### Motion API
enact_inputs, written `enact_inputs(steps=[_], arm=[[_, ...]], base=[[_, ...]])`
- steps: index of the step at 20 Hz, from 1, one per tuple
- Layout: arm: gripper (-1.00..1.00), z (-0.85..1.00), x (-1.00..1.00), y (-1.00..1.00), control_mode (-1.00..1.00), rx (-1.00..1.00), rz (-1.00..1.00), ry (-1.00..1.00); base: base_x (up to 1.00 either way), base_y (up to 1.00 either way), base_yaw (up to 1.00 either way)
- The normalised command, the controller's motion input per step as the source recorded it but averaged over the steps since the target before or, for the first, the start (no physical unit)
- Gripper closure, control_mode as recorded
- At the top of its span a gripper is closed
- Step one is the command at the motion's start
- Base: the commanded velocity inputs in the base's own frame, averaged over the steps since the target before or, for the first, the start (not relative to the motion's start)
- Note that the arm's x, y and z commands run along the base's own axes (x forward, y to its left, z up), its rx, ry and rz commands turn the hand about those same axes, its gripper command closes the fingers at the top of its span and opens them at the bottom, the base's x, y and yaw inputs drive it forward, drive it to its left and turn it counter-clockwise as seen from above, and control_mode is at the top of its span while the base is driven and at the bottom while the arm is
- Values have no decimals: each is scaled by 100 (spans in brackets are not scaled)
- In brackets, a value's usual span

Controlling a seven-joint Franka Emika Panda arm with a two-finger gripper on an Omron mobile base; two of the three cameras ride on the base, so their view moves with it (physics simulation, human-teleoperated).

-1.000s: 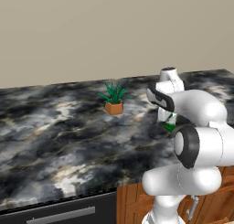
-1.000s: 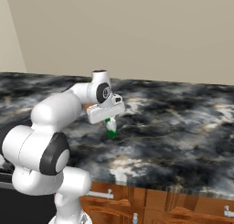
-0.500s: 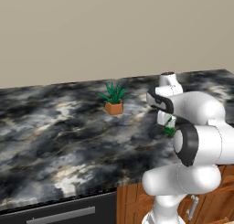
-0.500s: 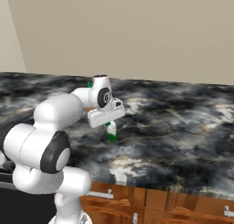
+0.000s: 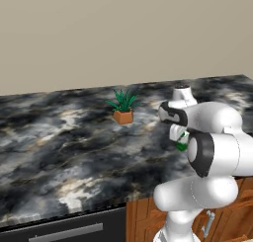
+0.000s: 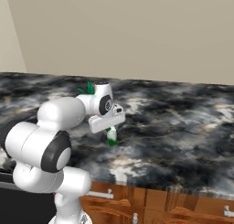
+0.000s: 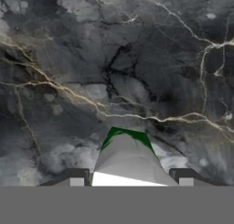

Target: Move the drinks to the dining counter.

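The fingers (image 7: 77, 176) are grasping the green bottle (image 7: 128, 157) between them, its white top toward the hand and its green base pointing down at the marble bench (image 7: 68, 58). Beyond the fingers, a potted plant (image 5: 122, 106) is standing apart on the bench.

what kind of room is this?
Likely a kitchen: a long black marble counter over wooden cabinets, with a small potted plant. The gripper holds a green bottle above the counter.
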Motion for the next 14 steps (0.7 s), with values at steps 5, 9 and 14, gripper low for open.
enact_inputs(steps=[5,9,14], arm=[[100,-31,5,-1,-100,3,0,-2],[100,-31,9,0,-100,1,0,0],[100,-21,13,0,-100,0,0,0]], base=[[0,0,0],[0,0,0],[0,0,0]])
